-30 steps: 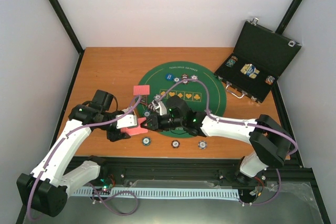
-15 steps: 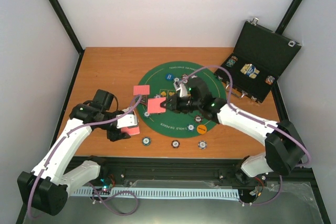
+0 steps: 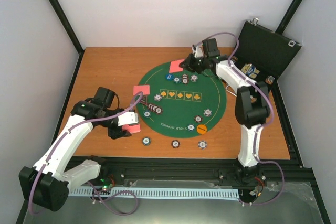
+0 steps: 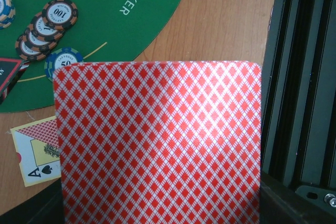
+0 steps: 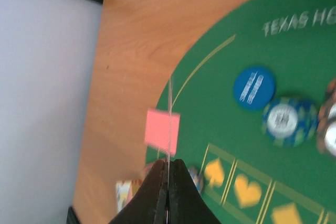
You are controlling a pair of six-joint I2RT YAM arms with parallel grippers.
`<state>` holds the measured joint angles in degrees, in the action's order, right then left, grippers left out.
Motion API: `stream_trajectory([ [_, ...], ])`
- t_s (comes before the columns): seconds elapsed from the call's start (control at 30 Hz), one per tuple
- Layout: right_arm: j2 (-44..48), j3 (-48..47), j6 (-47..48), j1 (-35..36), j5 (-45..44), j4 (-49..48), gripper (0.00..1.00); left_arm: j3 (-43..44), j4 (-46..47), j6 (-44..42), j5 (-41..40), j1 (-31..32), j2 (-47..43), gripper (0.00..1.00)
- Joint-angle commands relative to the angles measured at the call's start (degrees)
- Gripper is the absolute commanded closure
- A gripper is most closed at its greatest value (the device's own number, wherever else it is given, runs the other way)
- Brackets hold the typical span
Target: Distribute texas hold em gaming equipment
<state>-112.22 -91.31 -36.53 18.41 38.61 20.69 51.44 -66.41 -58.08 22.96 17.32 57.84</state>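
Playing card (image 3: 177,66) sits pinched edge-on in your right gripper (image 5: 168,162) over the green mat's (image 3: 181,121) far edge. Your left gripper (image 3: 127,126) clamps a red-backed deck (image 4: 157,140) near-left of it.

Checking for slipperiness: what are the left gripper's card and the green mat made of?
The card looks like coated paper or plastic, glossy: glare on its red diamond back. The green mat seems felt or fabric: matte, no shine.
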Motion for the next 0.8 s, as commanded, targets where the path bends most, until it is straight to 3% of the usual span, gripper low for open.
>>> stream_trajectory([
  [0.0, -13.6, -17.4, 5.6, -1.7, -2.0, 12.2, 0.97, 3.0, 0.4, 0.3, 1.6, -0.1, 0.6, 0.48],
  [0.13, -25.8, -33.7, 6.7, -2.1, -2.5, 17.9, 0.97, 2.8, 0.5, 0.4, 2.1, 0.0, 0.5, 0.48],
  [0.27, -33.2, -42.7, 5.2, -2.5, -1.8, 18.3, 0.97, 3.2, 0.1, 0.2, 1.9, -0.1, 0.5, 0.48],
  [0.67, -40.4, -47.3, 2.8, -3.6, -6.1, 18.5, 0.96, 2.5, -0.1, 0.2, 1.6, -0.1, -0.3, 0.48],
  [0.7, -40.6, -47.3, 3.0, -3.6, -6.7, 18.9, 0.93, 2.3, 0.1, 0.2, 1.6, -0.1, -0.4, 0.48],
  [0.77, -40.5, -47.3, 3.6, -3.7, -8.5, 19.8, 0.73, 2.6, 0.2, 0.5, 1.7, -0.1, -0.2, 0.48],
])
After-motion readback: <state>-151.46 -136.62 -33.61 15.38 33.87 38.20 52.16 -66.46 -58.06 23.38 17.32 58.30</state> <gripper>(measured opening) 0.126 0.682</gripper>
